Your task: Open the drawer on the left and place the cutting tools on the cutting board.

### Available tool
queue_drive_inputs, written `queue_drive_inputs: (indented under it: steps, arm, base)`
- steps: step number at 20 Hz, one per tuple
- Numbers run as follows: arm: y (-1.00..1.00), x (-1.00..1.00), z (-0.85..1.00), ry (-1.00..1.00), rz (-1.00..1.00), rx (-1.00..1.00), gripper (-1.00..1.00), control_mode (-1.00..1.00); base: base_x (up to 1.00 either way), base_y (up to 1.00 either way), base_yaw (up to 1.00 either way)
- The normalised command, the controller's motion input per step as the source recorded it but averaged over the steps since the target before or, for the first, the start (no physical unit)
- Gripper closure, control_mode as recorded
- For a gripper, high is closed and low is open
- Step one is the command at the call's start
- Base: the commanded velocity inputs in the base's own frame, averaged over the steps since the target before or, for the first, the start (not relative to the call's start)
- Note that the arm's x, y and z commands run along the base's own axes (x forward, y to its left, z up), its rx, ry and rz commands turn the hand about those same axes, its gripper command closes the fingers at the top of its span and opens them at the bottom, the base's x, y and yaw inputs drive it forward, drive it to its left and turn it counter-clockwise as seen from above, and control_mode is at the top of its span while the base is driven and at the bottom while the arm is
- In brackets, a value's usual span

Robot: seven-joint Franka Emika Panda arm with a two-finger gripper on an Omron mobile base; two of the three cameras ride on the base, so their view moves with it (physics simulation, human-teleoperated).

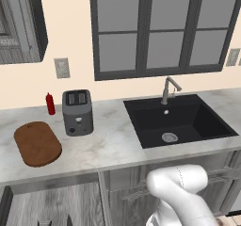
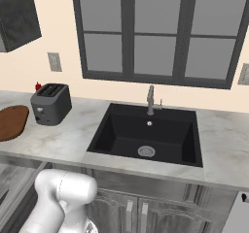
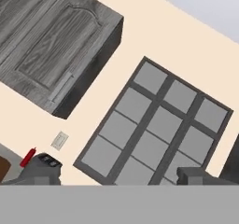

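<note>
In the left base view, the board [image 1: 37, 143] is lying flat on the left end of the marble counter [image 1: 113, 147], clear of everything else. Just right of it the toaster [image 1: 77, 112] is standing upright, and the red bottle [image 1: 50, 103] is standing behind, near the wall, between board and toaster. The black sink [image 1: 181, 121] is sitting in the counter well to the right, its faucet [image 1: 169, 89] rising at the back rim. Below the counter edge at the lower left, the drawer [image 1: 52, 204] is showing its grey wood-grain surface; whether it is pulled out cannot be told from here. The white arm [image 1: 181, 192] is rising at the lower right.

In the right base view, the board [image 2: 10, 121] is lying at the far left edge, partly cut off, with the toaster [image 2: 50, 103] just beside it and the bottle [image 2: 37, 86] peeking out behind the toaster. The sink [image 2: 148, 135] is taking the middle of the counter [image 2: 63, 140], under the window [image 2: 160, 33]. The arm [image 2: 61, 198] is rising at the lower left.

In the hand view, the gripper [image 3: 114, 180] is pointing up at the wall, its fingertips [image 3: 42, 174] spread wide apart and holding nothing. Between them the window [image 3: 154, 129] is showing tilted, a grey wall cabinet [image 3: 51, 45] is hanging at the upper left, and the bottle [image 3: 28, 157] and an outlet [image 3: 59, 140] are sitting near the left tip.
</note>
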Motion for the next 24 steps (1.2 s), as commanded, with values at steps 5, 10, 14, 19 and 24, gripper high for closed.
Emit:
queue_drive_inputs:
  steps: [5, 10, 14, 19, 24]
  arm:
    - [-0.24, 0.00, 0.14, 0.21, 0.00, 0.13, -1.00, -1.00]
    - [-0.20, 0.06, 0.18, 0.25, 0.00, 0.08, -1.00, -1.00]
    - [-0.16, 0.19, 0.18, 0.25, 0.00, 0.06, -1.00, -1.00]
    - [-0.17, 0.25, 0.17, 0.20, 0.00, 0.06, -1.00, -1.00]
    - [-0.12, 0.32, 0.19, 0.14, 0.00, 0.05, -1.00, -1.00]
  base:
    - [0.00, 0.00, 0.00]
    - [0.00, 0.00, 0.00]
    - [0.00, 0.00, 0.00]
    - [0.00, 0.00, 0.00]
    - [0.00, 0.00, 0.00]
